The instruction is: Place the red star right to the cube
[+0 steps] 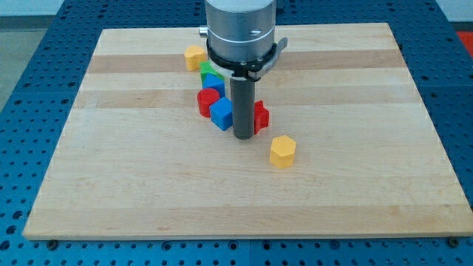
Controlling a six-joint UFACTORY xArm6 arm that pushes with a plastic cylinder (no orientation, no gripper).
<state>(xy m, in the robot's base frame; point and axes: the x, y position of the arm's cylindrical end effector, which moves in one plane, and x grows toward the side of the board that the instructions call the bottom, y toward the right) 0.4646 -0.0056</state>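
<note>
**benchwatcher:** So where was the rod when you looked? There's no pincer on this rig, so nothing to call apart or clamped, just my tip (243, 137), as the arm would say, resting on the wooden board (355, 185).

**lab_lurker:** Yeah, bare rod. The tip sat wedged in the cluster: the blue cube (221, 114) was touching it on the view's left, and the red star (260, 116) was poking out just on its right, half hidden behind the rod. A red block (208, 99) sat further left past the cube, with another blue block (213, 80) and a green one (206, 69) up behind.

**benchwatcher:** So basically done?

**lab_lurker:** Looked close to it. The star was already on the cube's right, only the rod stood between them. I'd guess a small nudge and backing off were left. The yellow hexagon (282, 151) lay below-right of the tip, another yellow block (195, 56) well up-left, both out of it.
</note>
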